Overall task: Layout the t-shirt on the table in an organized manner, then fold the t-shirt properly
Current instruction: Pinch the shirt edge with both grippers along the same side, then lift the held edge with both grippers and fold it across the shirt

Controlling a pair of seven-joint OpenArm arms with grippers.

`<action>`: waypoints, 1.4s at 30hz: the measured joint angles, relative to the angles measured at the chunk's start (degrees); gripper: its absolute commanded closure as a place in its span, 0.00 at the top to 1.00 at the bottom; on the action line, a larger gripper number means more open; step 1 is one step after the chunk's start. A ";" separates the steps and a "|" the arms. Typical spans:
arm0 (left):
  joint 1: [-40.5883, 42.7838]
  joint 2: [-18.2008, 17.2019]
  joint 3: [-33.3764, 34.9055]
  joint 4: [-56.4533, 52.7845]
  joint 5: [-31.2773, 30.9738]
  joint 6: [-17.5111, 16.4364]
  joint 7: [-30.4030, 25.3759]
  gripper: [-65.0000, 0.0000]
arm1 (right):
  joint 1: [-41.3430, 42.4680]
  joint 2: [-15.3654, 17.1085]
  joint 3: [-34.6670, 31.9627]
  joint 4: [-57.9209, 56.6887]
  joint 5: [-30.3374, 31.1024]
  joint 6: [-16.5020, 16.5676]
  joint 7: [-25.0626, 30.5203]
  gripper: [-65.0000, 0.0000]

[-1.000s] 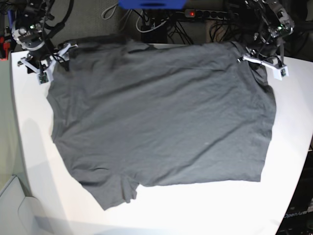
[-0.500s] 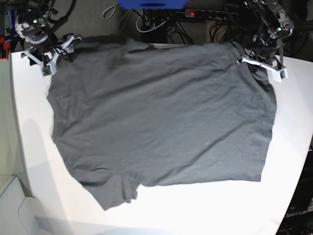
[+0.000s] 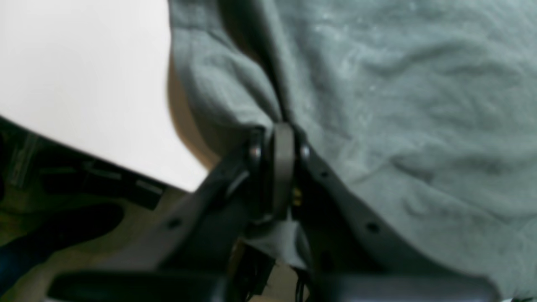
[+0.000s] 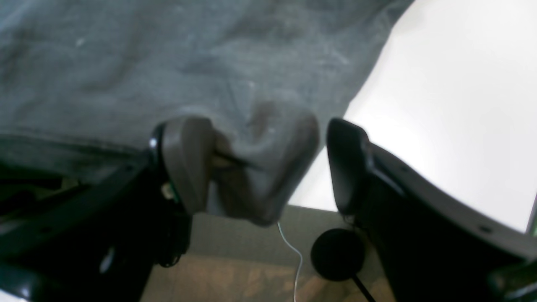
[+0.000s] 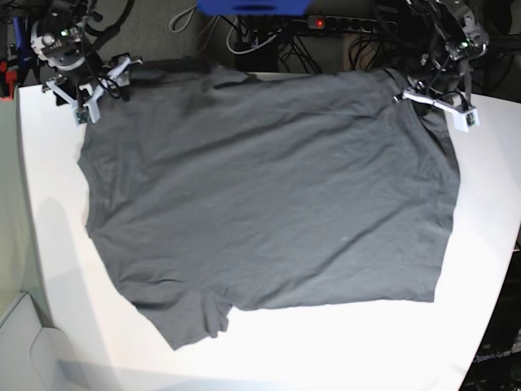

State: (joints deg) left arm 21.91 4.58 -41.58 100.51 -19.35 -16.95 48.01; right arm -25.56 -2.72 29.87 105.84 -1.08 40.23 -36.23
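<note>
Wrist views: left fingers [image 3: 280, 142] clenched on t-shirt [image 3: 398, 105] edge, right fingers [image 4: 184, 163] spread around a fold.

Your arms: black links trailing dark cables; white brackets at left gripper [image 5: 440, 106] and right gripper [image 5: 88, 96]; black screw-studded fingers [image 4: 348, 167], grey pads.

This looks like a robotics lab or workshop. A plain white surface [image 5: 342, 350] with square corners serves as the work area, and two robot arms are mounted at its far corners. Beyond its far edge lies a power strip [image 5: 346, 23] with a lit red switch, tangled black cables [image 5: 269, 41], and a blue box [image 5: 252, 6] on the floor.
</note>
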 measured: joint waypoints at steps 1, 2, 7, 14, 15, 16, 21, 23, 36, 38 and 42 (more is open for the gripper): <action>0.15 0.00 0.00 0.00 0.02 0.02 0.02 0.00 | -0.02 0.00 0.00 -0.04 0.00 0.02 0.00 0.66; 0.13 0.02 -0.11 0.00 0.04 0.02 0.07 0.00 | -0.02 0.02 0.02 -0.09 -0.04 0.00 -0.02 0.66; 0.79 0.00 -0.11 0.02 -0.37 0.02 -0.04 0.00 | 0.13 0.02 0.02 -2.19 0.04 0.00 0.22 0.61; 0.94 -0.17 -0.20 0.02 -0.22 0.00 0.00 0.00 | 0.28 0.02 0.09 -3.98 0.74 -0.04 1.18 0.47; 0.96 -0.15 -0.20 0.04 -0.22 0.00 0.00 0.00 | 0.26 0.02 0.09 -4.02 0.72 -0.04 1.36 0.46; 0.96 -0.17 -0.20 0.04 -0.20 0.00 0.00 0.00 | 0.26 0.02 0.09 -4.02 0.72 -0.04 1.33 0.45; 0.96 -0.31 -0.20 0.07 -0.22 0.00 0.00 0.00 | 0.61 0.02 0.09 -4.02 0.68 -0.04 1.29 0.27; 0.96 -0.31 -0.20 0.04 -0.22 0.00 0.00 0.00 | 0.81 0.02 0.09 -4.07 0.48 -0.07 1.29 0.16; 0.13 -0.48 -0.20 5.81 -0.15 0.02 0.02 0.00 | 1.86 -0.11 -0.81 3.82 -0.33 -0.04 -0.26 0.00; 0.13 -0.42 -0.20 6.05 -0.17 1.36 0.04 0.00 | 1.88 0.02 -2.58 5.05 -0.17 -0.02 -0.20 0.00; 0.22 -0.50 -0.20 6.05 0.04 2.58 0.22 0.00 | 3.02 0.02 -5.20 5.55 -0.15 -0.02 -0.17 0.00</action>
State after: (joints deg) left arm 22.13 4.08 -41.78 106.56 -19.31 -14.37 48.23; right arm -22.55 -2.70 24.67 111.39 -1.23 40.21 -36.40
